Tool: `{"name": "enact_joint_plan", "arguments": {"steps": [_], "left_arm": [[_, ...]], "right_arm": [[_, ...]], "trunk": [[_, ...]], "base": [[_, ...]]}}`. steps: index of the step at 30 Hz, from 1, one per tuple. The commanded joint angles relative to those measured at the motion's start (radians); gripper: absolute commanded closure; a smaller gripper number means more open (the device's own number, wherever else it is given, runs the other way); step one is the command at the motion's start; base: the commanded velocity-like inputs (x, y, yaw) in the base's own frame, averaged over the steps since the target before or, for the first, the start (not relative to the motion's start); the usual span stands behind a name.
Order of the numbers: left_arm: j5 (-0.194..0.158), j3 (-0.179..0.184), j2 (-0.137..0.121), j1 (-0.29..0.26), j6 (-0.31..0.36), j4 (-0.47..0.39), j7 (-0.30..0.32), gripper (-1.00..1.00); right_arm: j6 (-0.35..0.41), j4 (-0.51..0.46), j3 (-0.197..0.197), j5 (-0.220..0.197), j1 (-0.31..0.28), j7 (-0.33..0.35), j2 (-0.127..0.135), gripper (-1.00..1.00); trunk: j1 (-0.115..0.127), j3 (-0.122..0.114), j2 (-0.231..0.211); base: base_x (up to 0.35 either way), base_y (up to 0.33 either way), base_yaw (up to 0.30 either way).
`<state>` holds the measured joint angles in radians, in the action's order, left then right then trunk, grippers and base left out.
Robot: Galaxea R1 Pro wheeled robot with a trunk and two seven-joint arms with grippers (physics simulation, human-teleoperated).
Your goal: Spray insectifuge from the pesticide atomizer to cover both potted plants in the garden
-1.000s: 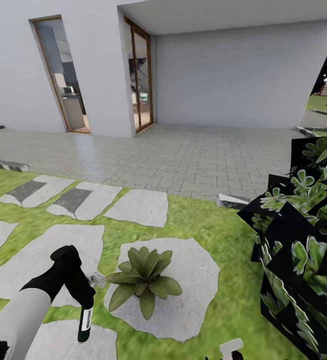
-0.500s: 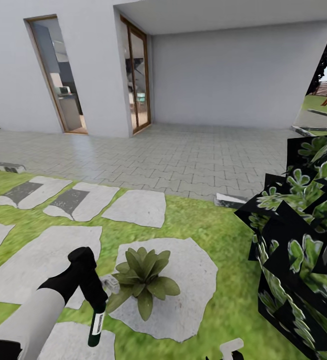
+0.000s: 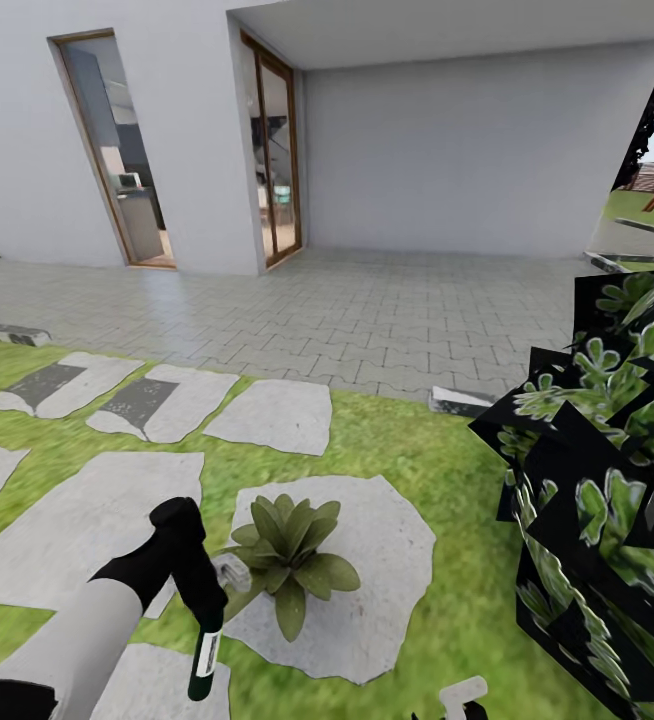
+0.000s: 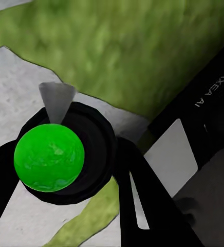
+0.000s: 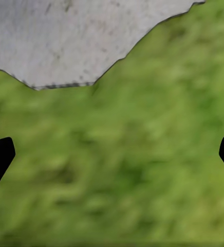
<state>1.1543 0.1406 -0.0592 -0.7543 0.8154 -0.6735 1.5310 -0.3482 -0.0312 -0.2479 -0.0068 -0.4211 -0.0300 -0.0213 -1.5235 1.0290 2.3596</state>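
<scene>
The left end effector (image 3: 199, 590) grips the pesticide atomizer (image 3: 205, 660), its nozzle beside a potted plant (image 3: 289, 555) sitting on a grey slab (image 3: 387, 560). The right end effector (image 5: 112, 154) hangs spread wide over lawn (image 5: 143, 180). Beyond lies paving (image 3: 367, 310).

In front of me the green lawn (image 3: 417, 450) is carrying several pale grey stone slabs (image 3: 77, 520). One potted plant (image 3: 289, 555) is sitting directly on the rounded slab (image 3: 387, 560) nearest to me. Behind the lawn, grey paving (image 3: 367, 310) is reaching to the white house wall (image 3: 467, 150).
</scene>
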Motion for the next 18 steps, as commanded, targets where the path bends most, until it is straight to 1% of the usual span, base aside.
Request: {"name": "enact_joint_plan", "arguments": {"steps": [1,3,6,8,10,12,13,16,17,18], "left_arm": [[0.006,0.003,-0.003,0.000,0.010,-0.001,0.008,1.00],[0.004,0.001,-0.022,0.000,0.008,0.009,0.005,1.00],[0.005,0.003,-0.060,0.000,0.005,0.046,0.002,1.00],[0.006,0.003,-0.076,0.014,0.004,0.081,-0.002,1.00],[0.007,0.002,-0.075,0.045,0.004,0.095,-0.013,1.00],[0.004,0.000,-0.070,0.064,0.005,0.099,-0.041,1.00],[-0.004,-0.008,-0.063,0.074,0.009,0.094,-0.080,1.00],[-0.006,-0.012,-0.062,0.076,0.012,0.089,-0.090,1.00],[-0.007,-0.042,-0.062,0.076,0.013,0.074,-0.093,1.00],[-0.007,-0.059,-0.062,0.076,0.014,0.062,-0.093,1.00]], "right_arm": [[-0.003,0.001,-0.005,-0.001,-0.001,-0.003,0.000,-1.00],[-0.003,0.002,-0.005,-0.001,-0.001,-0.003,0.000,-1.00],[-0.003,0.001,-0.005,-0.001,-0.001,-0.004,0.000,-1.00],[-0.003,0.001,-0.005,-0.001,-0.001,-0.004,0.000,-1.00],[-0.003,0.001,-0.005,-0.001,-0.001,-0.004,0.000,-1.00],[-0.003,0.001,-0.005,-0.001,-0.001,-0.004,0.000,-1.00],[-0.003,0.001,-0.005,-0.001,-0.001,-0.004,0.000,-1.00],[-0.003,0.001,-0.005,-0.001,-0.001,-0.004,0.000,-1.00],[-0.003,0.001,-0.005,-0.001,-0.001,-0.004,0.000,-1.00],[-0.003,0.001,-0.005,-0.001,-0.001,-0.004,0.000,-1.00]], "trunk": [[0.000,0.001,0.000],[0.000,0.001,0.000],[0.000,0.000,0.000],[0.000,0.000,0.000],[0.000,0.000,0.000],[0.000,0.000,0.000],[0.000,0.000,0.000],[0.000,0.000,0.000],[0.000,0.000,0.000],[0.000,0.000,0.000]], "base": [[0.000,0.000,-0.028],[0.000,0.000,-0.152],[0.000,0.000,-0.223],[0.000,0.000,-0.169],[0.000,0.000,-0.058],[0.000,0.000,-0.021],[0.000,0.000,-0.003],[0.000,0.000,0.000],[-0.038,-0.152,0.000],[-0.064,-0.204,0.000]]}}
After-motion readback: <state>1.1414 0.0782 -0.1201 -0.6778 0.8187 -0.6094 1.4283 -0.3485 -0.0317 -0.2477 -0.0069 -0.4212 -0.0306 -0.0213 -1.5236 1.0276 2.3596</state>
